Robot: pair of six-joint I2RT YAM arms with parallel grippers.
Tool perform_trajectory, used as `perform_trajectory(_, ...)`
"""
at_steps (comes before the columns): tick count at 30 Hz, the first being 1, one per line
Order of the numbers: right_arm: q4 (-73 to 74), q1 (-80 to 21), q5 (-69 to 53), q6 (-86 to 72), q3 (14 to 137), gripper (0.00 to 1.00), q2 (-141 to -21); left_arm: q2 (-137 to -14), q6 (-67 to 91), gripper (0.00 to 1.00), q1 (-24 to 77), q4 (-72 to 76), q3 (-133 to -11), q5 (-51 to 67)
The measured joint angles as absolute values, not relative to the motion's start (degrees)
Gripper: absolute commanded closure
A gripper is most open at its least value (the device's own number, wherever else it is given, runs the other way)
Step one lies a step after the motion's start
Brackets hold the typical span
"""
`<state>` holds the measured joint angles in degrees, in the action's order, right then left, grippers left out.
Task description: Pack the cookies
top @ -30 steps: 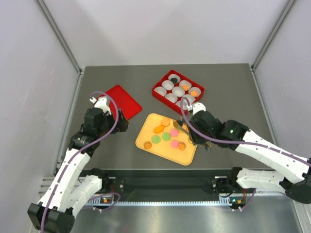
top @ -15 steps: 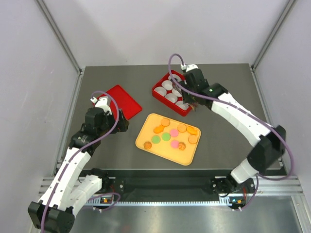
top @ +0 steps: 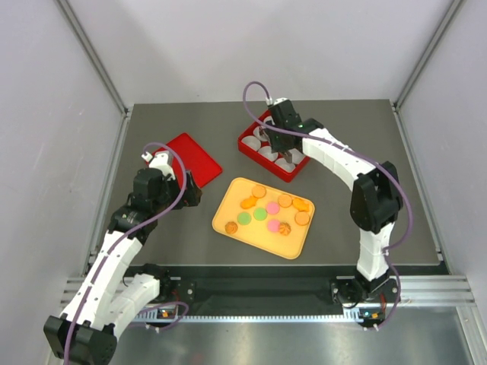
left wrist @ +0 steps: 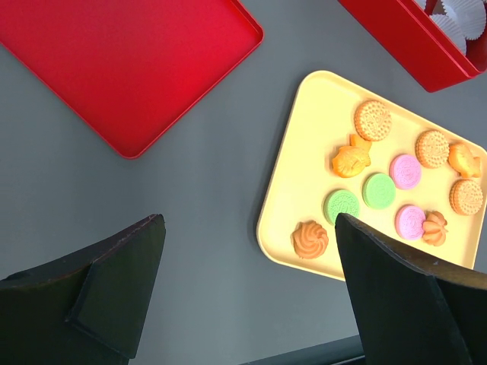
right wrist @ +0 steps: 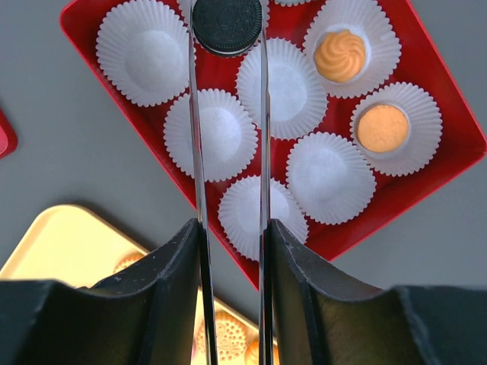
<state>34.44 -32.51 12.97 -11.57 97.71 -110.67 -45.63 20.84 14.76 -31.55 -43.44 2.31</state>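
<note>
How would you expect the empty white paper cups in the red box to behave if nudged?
The paper cups look thin and pleated, so probably very light and easily crumpled. They seem to sit loose in the red box, so a nudge would likely shift them.

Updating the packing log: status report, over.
Left gripper: jaws open, empty. Right gripper: jaws shut on black cookie over red box. Eleven cookies on yellow tray. No obstruction seen.

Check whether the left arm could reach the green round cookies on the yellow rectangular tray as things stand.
Probably yes. The left gripper hangs with jaws open beside the yellow rectangular tray, the green round cookies lie uncovered on it, and the right gripper is away over the red rectangular box.
</note>
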Motion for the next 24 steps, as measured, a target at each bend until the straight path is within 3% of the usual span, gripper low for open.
perform_trajectory(24, 34.22, -32.38, 12.4, -11.33, 101.36, 0.48, -114.08, -45.6, 20.84, 0.02, 14.76, -31.53, -43.44, 2.31)
